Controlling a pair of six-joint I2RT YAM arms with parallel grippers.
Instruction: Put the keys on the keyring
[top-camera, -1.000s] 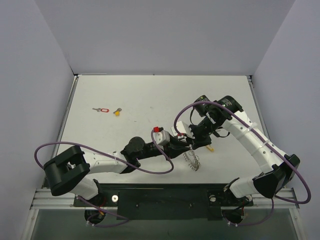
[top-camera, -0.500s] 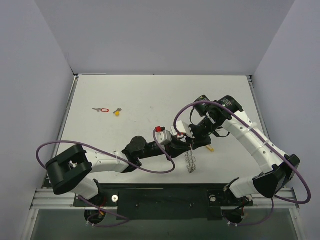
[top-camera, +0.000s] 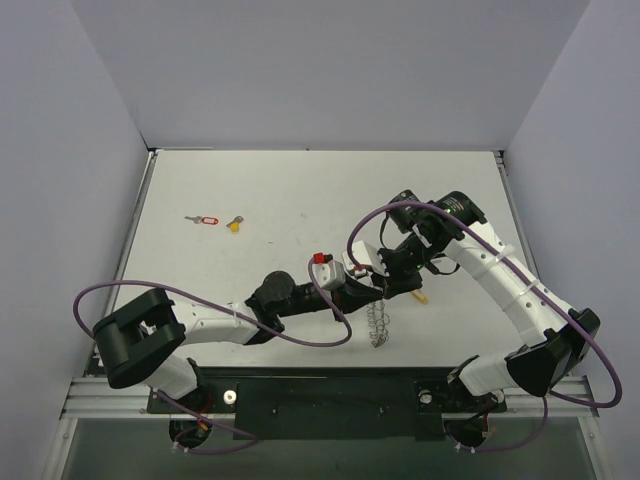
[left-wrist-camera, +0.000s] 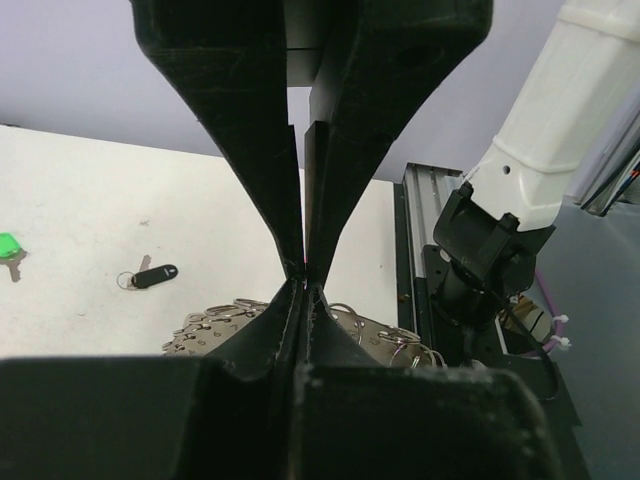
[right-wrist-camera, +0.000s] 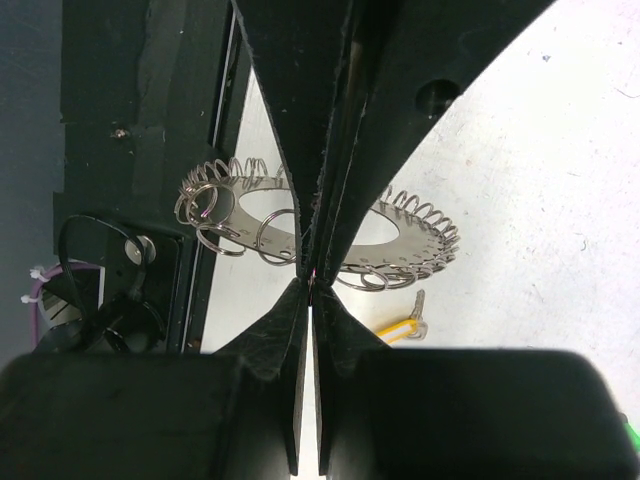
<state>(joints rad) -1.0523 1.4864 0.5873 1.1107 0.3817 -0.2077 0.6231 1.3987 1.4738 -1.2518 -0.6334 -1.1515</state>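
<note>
Inspection, ring-holding step. My right jaws are together, pinched on the rim of the keyring (right-wrist-camera: 415, 222), which stands edge-on over the near middle of the table (top-camera: 300, 190). My left jaws are drawn fully together at the ring's other side; I cannot tell whether they bite the wire. Neither holds a key. Recommendation: confirm both pinches, steady the ring upright, then fetch the yellow key (right-wrist-camera: 398, 328) just beside it.
</note>
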